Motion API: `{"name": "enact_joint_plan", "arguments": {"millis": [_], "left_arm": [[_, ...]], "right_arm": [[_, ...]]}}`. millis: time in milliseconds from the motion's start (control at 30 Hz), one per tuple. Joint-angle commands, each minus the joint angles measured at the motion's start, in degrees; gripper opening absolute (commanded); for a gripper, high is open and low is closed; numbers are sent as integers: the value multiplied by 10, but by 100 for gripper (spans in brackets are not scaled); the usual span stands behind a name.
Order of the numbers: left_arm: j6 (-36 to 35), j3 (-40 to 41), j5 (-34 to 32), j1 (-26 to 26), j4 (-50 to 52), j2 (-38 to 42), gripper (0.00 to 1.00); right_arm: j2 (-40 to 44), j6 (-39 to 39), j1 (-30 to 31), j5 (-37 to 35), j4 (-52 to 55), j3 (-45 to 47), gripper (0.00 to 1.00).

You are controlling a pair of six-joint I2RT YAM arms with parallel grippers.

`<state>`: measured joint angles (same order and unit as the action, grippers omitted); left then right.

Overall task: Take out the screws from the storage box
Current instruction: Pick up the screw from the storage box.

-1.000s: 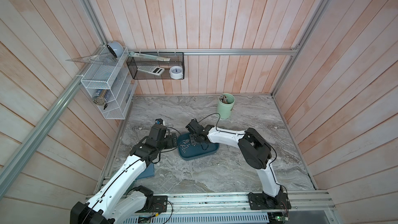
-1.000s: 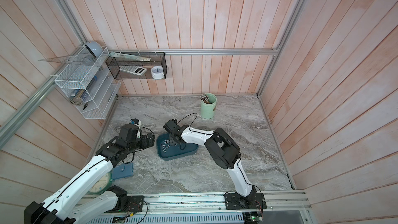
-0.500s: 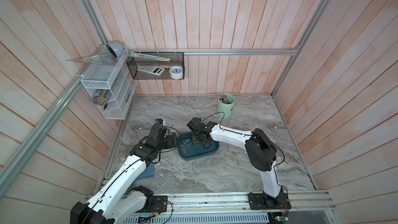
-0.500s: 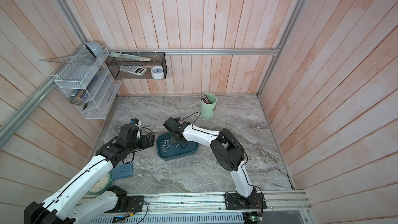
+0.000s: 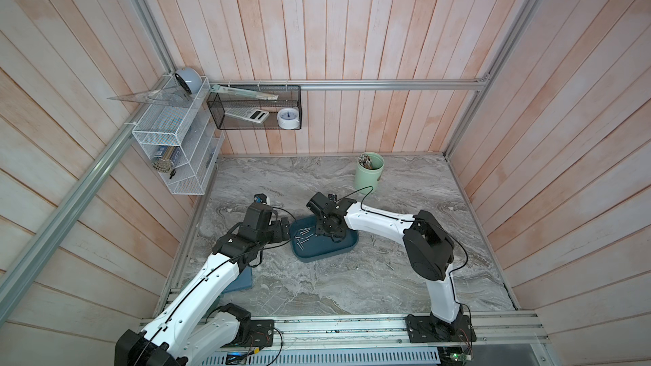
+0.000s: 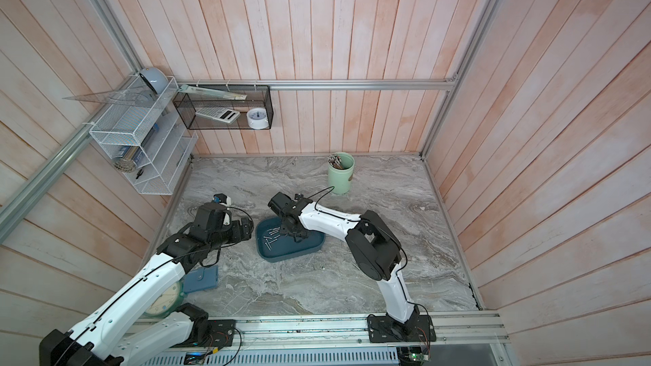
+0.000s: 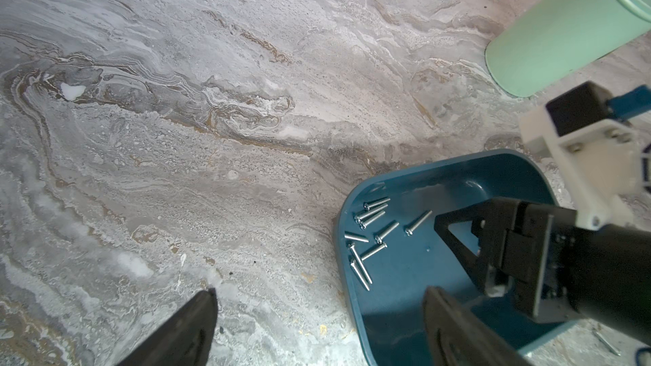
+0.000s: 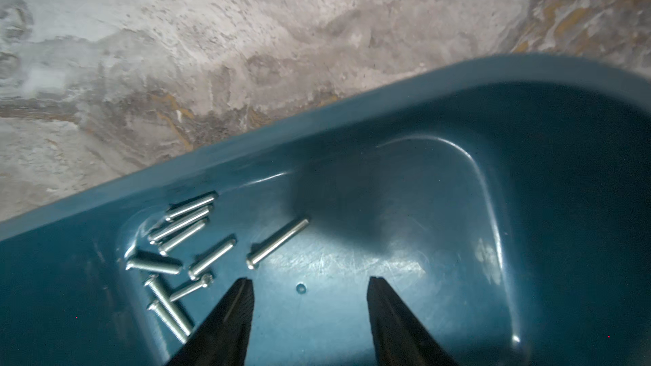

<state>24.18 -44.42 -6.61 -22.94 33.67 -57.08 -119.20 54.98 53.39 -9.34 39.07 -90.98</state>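
The storage box (image 5: 318,258) (image 6: 287,258) is a shallow teal tray in the middle of the marble table. Several silver screws (image 5: 303,235) (image 6: 272,235) lie bunched at its left end, also seen in the wrist views (image 7: 373,234) (image 8: 183,241). My right gripper (image 5: 326,233) (image 8: 308,281) points down into the tray just right of that bunch, open, with only bare tray floor between its fingers. My left gripper (image 5: 284,232) (image 7: 319,290) is wide open at the tray's left wall, one finger over the tray and the other over the marble. A few screws (image 5: 381,251) lie on the table right of the tray.
A pale green cup (image 5: 369,170) with sticks stands at the back. A blue pad (image 5: 239,279) and a clock (image 6: 162,299) lie under the left arm. A white wire shelf (image 5: 169,142) and a black mesh basket (image 5: 253,107) hang on the walls.
The right arm's elbow has swung a little to the right while its gripper stayed over the tray, and its jaws widened slightly and then narrowed again. The left arm has not moved.
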Motion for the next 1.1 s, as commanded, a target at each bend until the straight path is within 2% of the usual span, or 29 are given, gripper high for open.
{"name": "enact_joint_plan", "arguments": {"millis": [0, 267, 567, 667, 833, 967, 1067], "left_arm": [[-7, 4, 1, 1, -8, 4, 96], [-7, 3, 2, 0, -9, 5, 96], [-8, 5, 1, 1, -11, 8, 96], [-8, 5, -1, 0, -10, 8, 96], [-9, 5, -4, 0, -8, 8, 96], [-8, 5, -6, 0, -8, 9, 96], [-8, 6, -6, 0, -7, 9, 96]], "right_arm": [[-31, 35, 2, -1, 33, -37, 57], [-68, 110, 3, 24, 39, -65, 53], [-85, 136, 9, 24, 57, -73, 45], [-88, 132, 10, 24, 52, -73, 37], [-95, 117, 10, 26, 46, -70, 15], [-96, 88, 6, 28, 43, -70, 7], [-98, 57, 0, 35, 39, -71, 6]]}}
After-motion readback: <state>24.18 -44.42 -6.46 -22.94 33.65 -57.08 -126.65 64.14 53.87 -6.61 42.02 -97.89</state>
